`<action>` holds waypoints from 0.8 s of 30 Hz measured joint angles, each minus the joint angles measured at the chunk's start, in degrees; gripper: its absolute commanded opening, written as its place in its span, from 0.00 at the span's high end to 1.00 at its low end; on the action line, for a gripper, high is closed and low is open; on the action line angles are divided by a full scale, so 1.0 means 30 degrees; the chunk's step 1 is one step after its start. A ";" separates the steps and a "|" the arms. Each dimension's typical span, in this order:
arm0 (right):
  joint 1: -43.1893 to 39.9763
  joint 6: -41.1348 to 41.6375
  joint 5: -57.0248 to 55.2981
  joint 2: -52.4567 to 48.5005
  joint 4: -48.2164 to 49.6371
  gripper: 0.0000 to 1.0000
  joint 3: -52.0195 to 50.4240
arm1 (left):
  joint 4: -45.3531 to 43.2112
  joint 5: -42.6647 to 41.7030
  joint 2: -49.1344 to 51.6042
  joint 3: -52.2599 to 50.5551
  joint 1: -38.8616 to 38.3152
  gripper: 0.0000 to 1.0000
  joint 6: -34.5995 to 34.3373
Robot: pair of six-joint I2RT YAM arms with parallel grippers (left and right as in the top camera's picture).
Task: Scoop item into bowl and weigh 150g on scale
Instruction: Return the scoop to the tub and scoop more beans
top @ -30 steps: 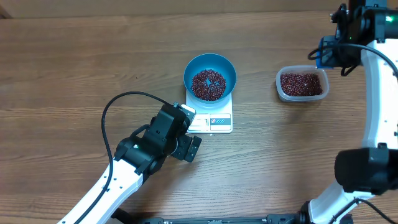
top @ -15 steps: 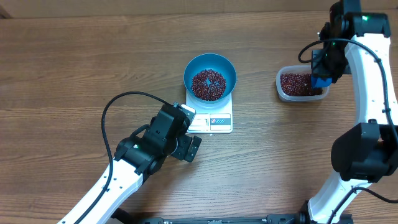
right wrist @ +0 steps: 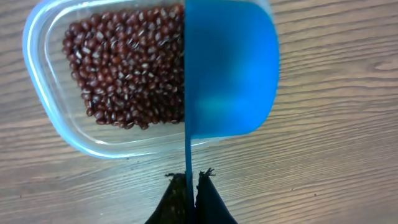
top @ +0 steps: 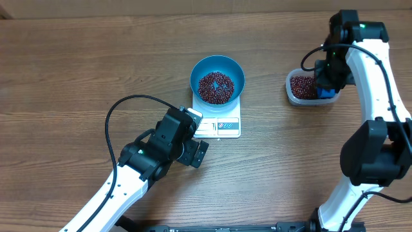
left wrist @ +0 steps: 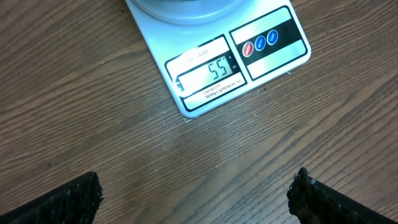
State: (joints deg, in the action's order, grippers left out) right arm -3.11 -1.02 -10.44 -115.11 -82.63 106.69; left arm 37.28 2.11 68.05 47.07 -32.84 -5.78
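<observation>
The blue bowl (top: 217,78) stands on the white scale (top: 222,124) and holds a heap of red-brown beans (top: 215,87). In the left wrist view the scale (left wrist: 261,62) shows its display, which reads 55. My left gripper (left wrist: 196,196) hangs open over bare wood just in front of the scale, nothing between its fingers. My right gripper (right wrist: 189,180) is shut on the thin handle of a blue scoop (right wrist: 230,68). The scoop hangs over the right end of the clear tub (right wrist: 56,118), which holds more beans (right wrist: 130,68).
The tub (top: 302,96) sits to the right of the scale, with the right arm (top: 364,58) arching over it. The left arm (top: 154,154) and its black cable (top: 116,122) lie in front of the scale on its left. Wood tabletop lies all around.
My right arm has swung in from the back right corner, bringing the blue scoop down to the tub's right end. The left arm, bowl and scale have not moved.
</observation>
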 measured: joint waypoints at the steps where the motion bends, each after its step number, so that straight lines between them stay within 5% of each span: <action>1: 0.0109 0.0000 -0.0015 -0.0117 -0.0051 0.96 0.0000 | 0.0000 0.0000 0.0000 0.0000 0.0000 0.00 0.0000; 13: 0.0852 -0.0590 0.3585 -0.1209 -0.0816 0.96 -0.0007 | 0.0000 0.0000 0.0000 0.0000 0.0000 0.01 0.0007; 24: -0.1158 -0.2069 0.7927 -0.1268 -0.0743 0.96 -0.0073 | 0.0000 0.0000 0.0000 0.0000 0.0000 0.01 0.0000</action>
State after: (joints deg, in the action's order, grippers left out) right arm -6.59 -7.22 13.34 -118.91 -84.86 106.48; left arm 37.28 2.11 68.05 47.07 -32.84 -5.78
